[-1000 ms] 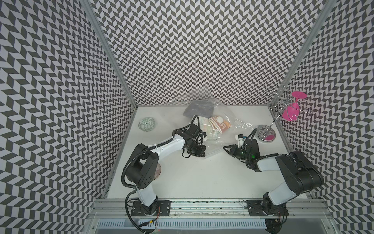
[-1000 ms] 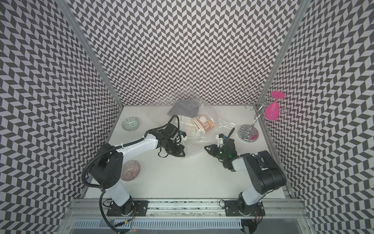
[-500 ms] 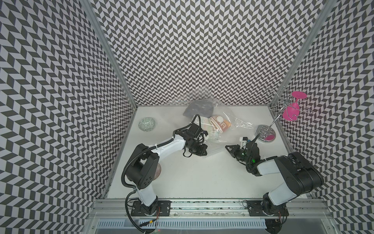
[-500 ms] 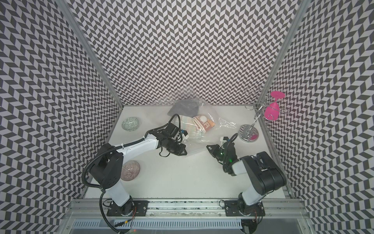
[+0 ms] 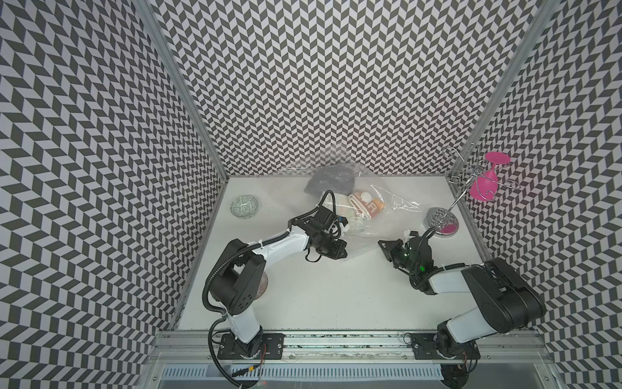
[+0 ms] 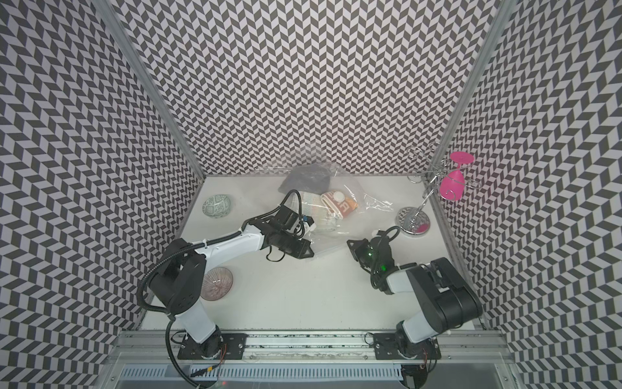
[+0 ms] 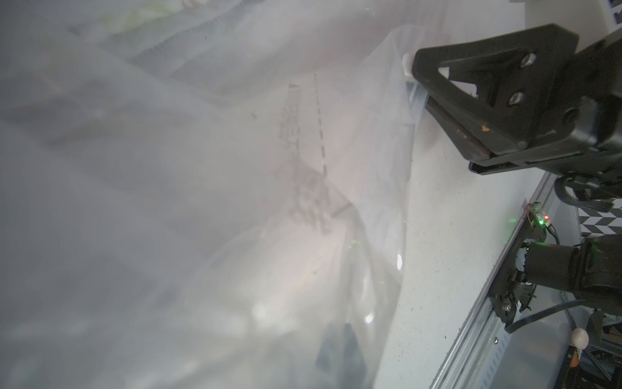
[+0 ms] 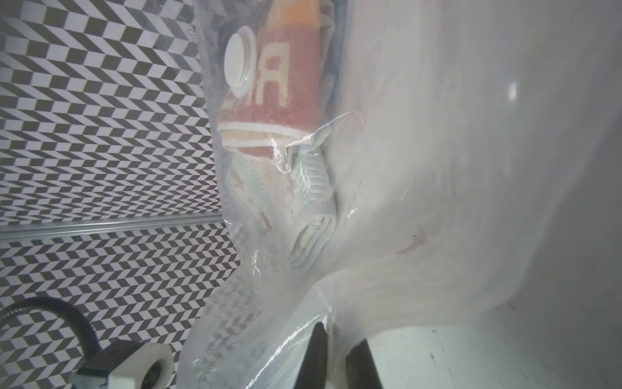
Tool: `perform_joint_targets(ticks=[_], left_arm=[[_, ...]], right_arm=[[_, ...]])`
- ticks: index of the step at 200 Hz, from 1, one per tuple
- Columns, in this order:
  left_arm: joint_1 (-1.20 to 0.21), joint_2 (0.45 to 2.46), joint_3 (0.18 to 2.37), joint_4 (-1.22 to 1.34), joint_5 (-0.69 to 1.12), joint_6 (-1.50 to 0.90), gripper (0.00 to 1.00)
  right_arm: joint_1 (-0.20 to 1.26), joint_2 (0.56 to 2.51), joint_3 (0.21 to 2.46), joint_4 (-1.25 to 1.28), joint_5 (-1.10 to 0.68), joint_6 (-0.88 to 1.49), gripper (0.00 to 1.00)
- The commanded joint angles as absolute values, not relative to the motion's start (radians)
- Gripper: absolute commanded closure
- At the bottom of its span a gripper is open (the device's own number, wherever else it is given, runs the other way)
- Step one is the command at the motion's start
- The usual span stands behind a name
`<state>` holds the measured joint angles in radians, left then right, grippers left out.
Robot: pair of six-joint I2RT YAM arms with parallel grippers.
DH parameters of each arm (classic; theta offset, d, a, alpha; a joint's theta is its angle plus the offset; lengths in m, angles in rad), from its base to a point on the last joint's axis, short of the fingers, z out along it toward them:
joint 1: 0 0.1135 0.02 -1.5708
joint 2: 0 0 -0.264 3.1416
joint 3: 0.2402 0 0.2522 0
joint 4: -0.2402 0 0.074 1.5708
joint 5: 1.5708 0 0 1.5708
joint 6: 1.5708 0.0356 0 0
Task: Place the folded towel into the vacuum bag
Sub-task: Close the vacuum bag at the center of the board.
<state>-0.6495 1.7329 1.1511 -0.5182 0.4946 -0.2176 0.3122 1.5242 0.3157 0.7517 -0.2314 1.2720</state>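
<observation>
Right claw [image 5: 382, 243] edged toward wire rack [image 5: 437, 219], shut with left claw [image 5: 342, 250] on vacuum bag [image 5: 367, 230] (towels [image 5: 365, 208] inside)

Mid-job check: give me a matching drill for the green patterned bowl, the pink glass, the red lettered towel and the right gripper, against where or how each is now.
Things: 1 green patterned bowl; 2 pink glass; 3 red lettered towel; 4 right gripper.
States: A inside the vacuum bag; B hanging upside down on the wire rack; C shut on the vacuum bag's edge; D on the table by the left wall.
Pairs: 1-D, 2-B, 3-A, 4-C.
</observation>
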Motion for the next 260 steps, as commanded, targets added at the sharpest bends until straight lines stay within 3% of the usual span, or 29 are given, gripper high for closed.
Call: perform_joint_targets(ticks=[1,260], left_arm=[[-0.631,1.686,1.113,-0.692,0.465,-0.207,1.0],[-0.54,1.569,1.057,-0.694,0.472,-0.233,1.0]], right_arm=[[0.26,1.503,0.307,0.66,0.071,1.318,1.0],[0.112,1.479,0.288,0.57,0.128,1.362,1.0]])
